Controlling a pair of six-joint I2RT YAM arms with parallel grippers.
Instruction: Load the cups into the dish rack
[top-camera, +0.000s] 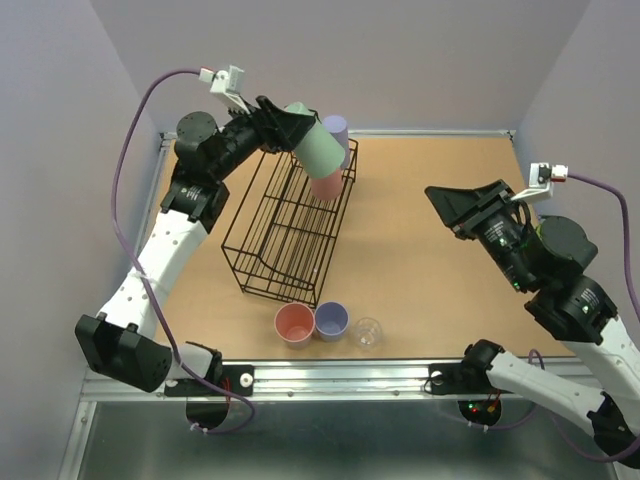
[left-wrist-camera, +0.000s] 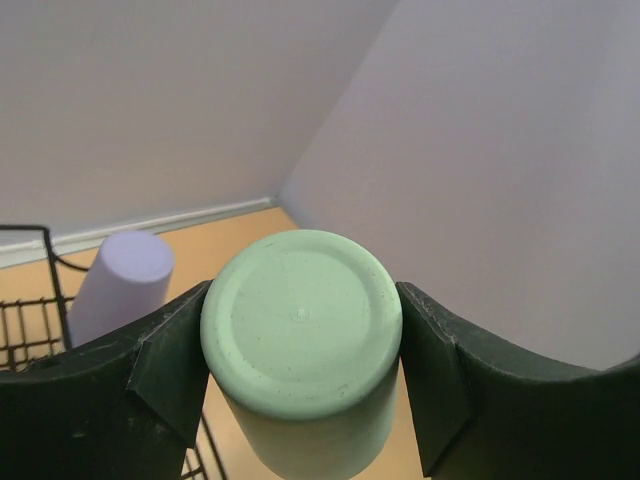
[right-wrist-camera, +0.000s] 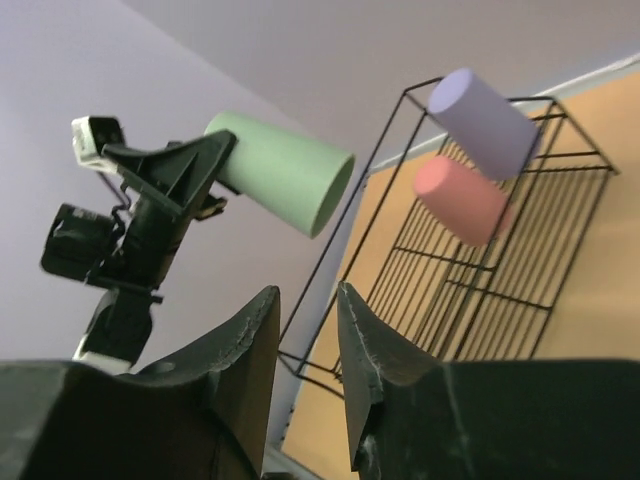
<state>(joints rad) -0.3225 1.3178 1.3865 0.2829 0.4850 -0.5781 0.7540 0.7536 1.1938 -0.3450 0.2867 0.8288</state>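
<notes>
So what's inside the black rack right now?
Two cups sit at the far end of the dish rack: a purple cup and a pink cup. From above, the green cup held by the left gripper hides part of the pink one.

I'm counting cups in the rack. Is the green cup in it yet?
Not yet. The left claw holds the green cup sideways in the air, outside the rack.

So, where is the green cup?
Top view, far left: the green cup is in the left gripper over the far end of the rack, beside the purple cup.
</notes>
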